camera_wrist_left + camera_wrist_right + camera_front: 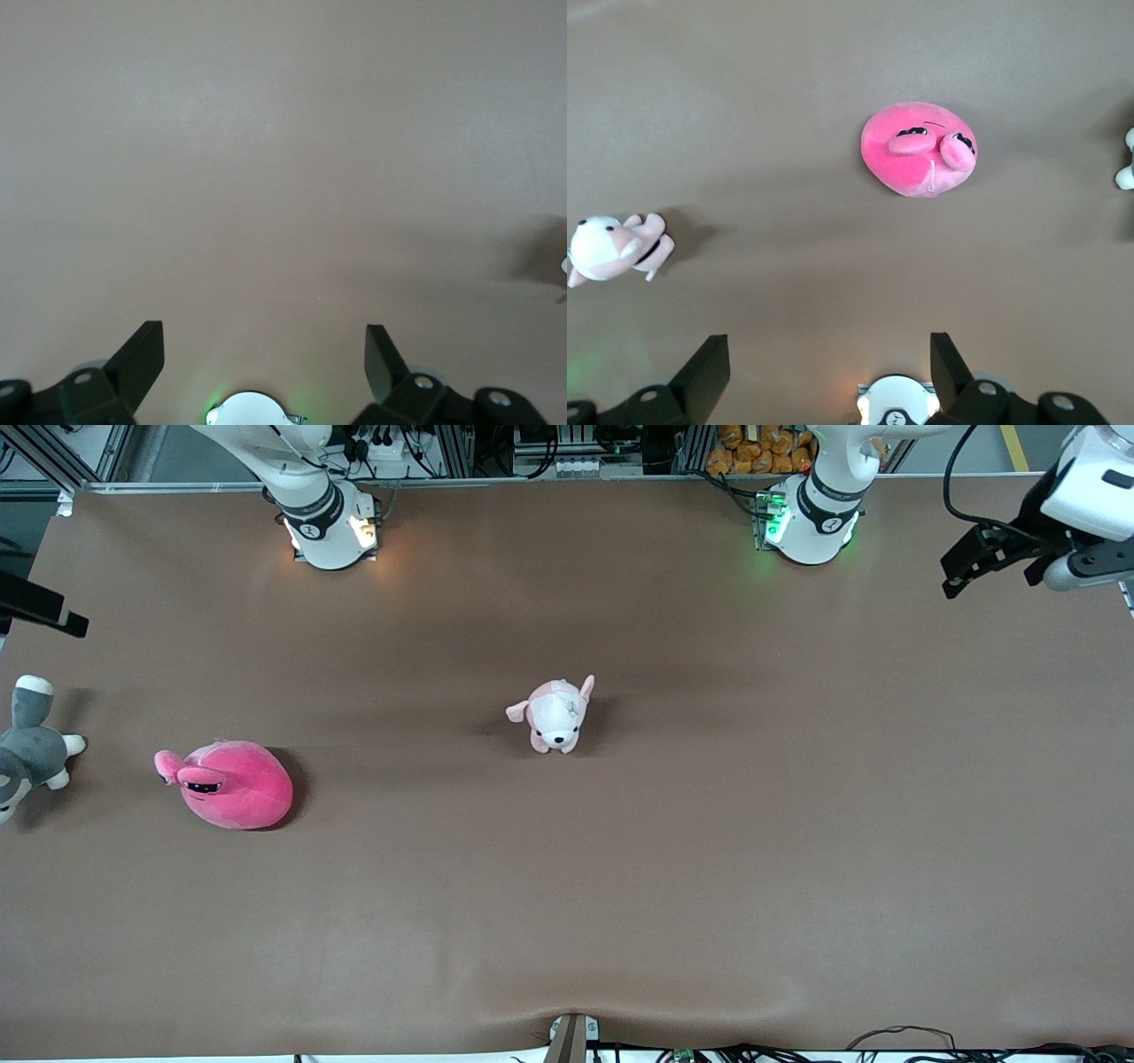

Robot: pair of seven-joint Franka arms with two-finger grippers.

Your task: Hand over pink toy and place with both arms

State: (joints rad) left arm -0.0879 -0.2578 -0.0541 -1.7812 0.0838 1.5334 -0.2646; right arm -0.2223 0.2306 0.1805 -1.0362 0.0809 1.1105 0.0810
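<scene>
From the front, the bright pink toy lies on the brown bench toward the right arm's end, with a pale pink dog mid-bench and a grey plush at the edge; the left gripper hangs over its own end, and the right gripper is up at the other edge. The left wrist view shows bare bench between wide jaws. The right wrist view shows the toy well beyond wide jaws, probably because that arm is nearest.
</scene>
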